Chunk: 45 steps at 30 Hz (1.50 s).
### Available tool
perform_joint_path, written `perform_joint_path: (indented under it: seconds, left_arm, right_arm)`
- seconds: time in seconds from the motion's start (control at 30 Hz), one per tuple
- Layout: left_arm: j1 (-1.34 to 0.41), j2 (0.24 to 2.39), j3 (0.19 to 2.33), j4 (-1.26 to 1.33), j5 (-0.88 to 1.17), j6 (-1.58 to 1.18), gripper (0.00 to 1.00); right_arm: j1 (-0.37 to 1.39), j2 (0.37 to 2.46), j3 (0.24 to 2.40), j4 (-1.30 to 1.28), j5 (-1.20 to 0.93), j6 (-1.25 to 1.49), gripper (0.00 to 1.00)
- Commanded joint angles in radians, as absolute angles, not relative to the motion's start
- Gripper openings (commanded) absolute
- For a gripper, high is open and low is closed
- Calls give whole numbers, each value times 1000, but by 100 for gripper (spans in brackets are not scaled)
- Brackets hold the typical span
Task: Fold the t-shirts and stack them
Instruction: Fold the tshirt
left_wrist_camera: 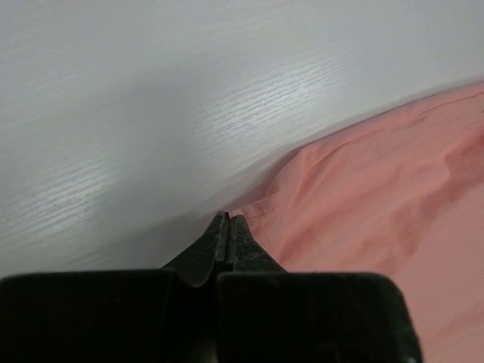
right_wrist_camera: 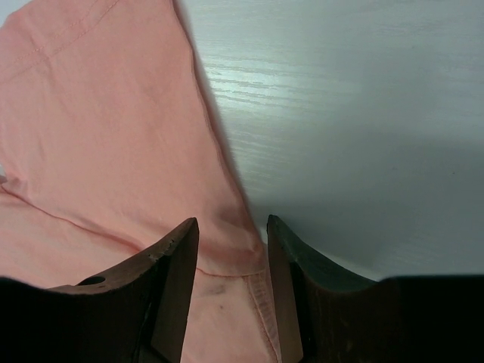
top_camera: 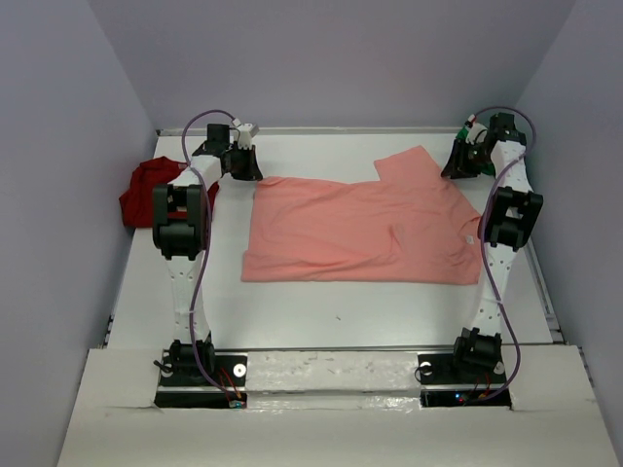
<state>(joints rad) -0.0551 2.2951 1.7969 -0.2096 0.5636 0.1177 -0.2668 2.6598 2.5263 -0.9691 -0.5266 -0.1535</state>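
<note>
White, faintly grained tabletop (top_camera: 321, 311) boxed in by plain lilac walls (top_camera: 341, 58), carrying the salmon-pink shirt (top_camera: 360, 229) spread flat across its middle, lengthwise from left to right, one sleeve (top_camera: 409, 163) pointing to the far edge. Looks like the grasping step ahead of a first fold, with nothing folded or stacked yet. Left gripper (left_wrist_camera: 229, 227) clenched tight, tips low at the table right on the cloth's far-left hem corner; any thread of hem nipped between them impossible to confirm. Right gripper (right_wrist_camera: 231, 227) parted, fingers (right_wrist_camera: 178, 280) set astride the shirt's far-right edge by the sleeve, a strip of pink cloth lying in the gap but not squeezed. Calls next, most likely, for closing the right fingers on that edge, making sure of a real hold on the left, then lifting both corners together and carrying the far edge toward the near one at an even pace to keep the fold square. Worth watching: a raised crease (top_camera: 397, 233) near the right end, liable to get trapped under the fold, and thin cloth prone to slipping from a shallow pinch. Dark red shirt (top_camera: 146, 190) crumpled in a heap at the table's far-left side, behind the left arm (top_camera: 180, 224), well apart from the pink one and out of the fold's path.
</note>
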Motion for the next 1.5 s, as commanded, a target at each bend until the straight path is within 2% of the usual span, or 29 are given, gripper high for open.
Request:
perform_joint_path:
  seconds: [0.0, 0.2, 0.77, 1.07, 1.23, 1.47]
  left_arm:
    - [-57, 2221, 1790, -210, 575, 130, 0]
    - [-57, 2221, 1787, -209, 572, 138, 0]
    - [-55, 2229, 1787, -207, 583, 138, 0]
    - [-57, 2224, 1776, -204, 588, 138, 0]
    - [-55, 2226, 1790, -204, 586, 141, 0]
    - [-57, 2209, 1827, -210, 566, 153, 0]
  right_arm:
    - [-268, 2680, 2546, -963, -531, -166, 46]
    - [-268, 2697, 2557, -979, -549, -175, 37]
    - [-213, 2709, 2531, -997, -496, -221, 32]
    - [-204, 2714, 2542, -985, -451, -218, 14]
    - [-204, 2703, 2537, -970, -433, -215, 0]
    - [-204, 2654, 2496, -950, -405, -216, 0]
